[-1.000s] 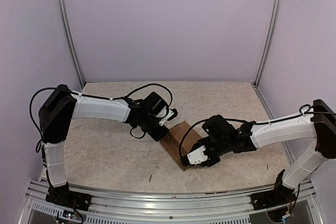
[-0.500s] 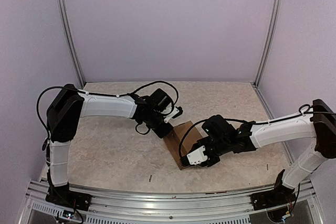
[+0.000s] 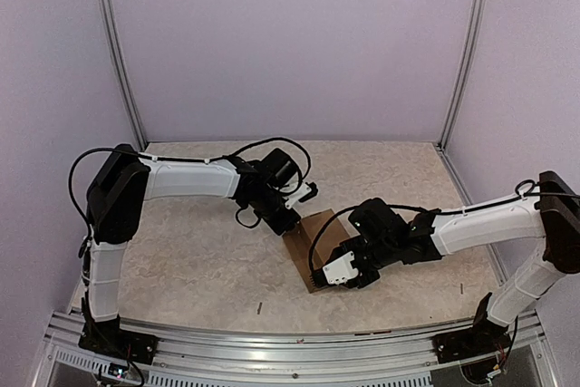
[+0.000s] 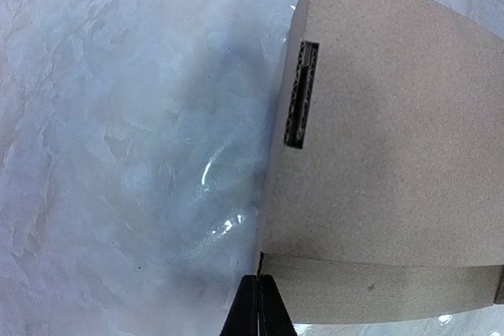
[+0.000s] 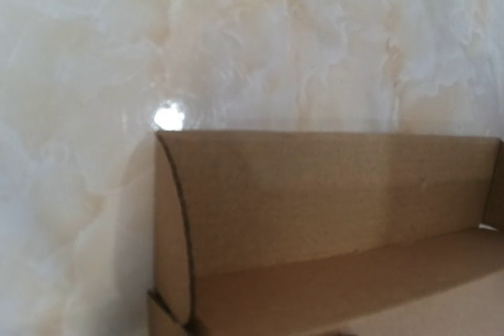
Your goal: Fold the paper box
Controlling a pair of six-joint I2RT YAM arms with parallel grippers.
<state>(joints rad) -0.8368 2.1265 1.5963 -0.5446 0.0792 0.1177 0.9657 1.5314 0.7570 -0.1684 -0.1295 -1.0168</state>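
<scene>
- left arm [image 3: 186, 186] rises from its base, bends sharp at the elbow and runs its forearm across the table [image 3: 190, 265] toward centre, wrist tipped down.
- left gripper [image 4: 257, 298]: fingers pressed together into one dark point. tip sits at a corner of the paper box [image 4: 386, 163], at the seam where the top panel meets a lower flap [image 4: 378, 300]. touching or just off, can't tell.
- from this gripper the box lies ahead and to the right. brown cardboard, w/ a narrow slot [image 4: 301, 94] cut near the panel's left edge.
- right arm [image 3: 480, 224] comes in low from its side, long forearm near level, wrist bent down over the box.
- right gripper [image 3: 347, 267] hangs over the near end of the box. its fingers don't show in its own wrist cam, so apart or together can't be told.
- just below and ahead of the right gripper: an upright inner wall [image 5: 331, 186] of the box, a curved-edge tab standing at the wall's left end, and inner floor beneath.
- edges & room: bare marbled table left of the left gripper, along the box's free left edge. more bare table beyond the wall ahead of the right gripper. box sits between the two grippers, which are near each other but apart.
</scene>
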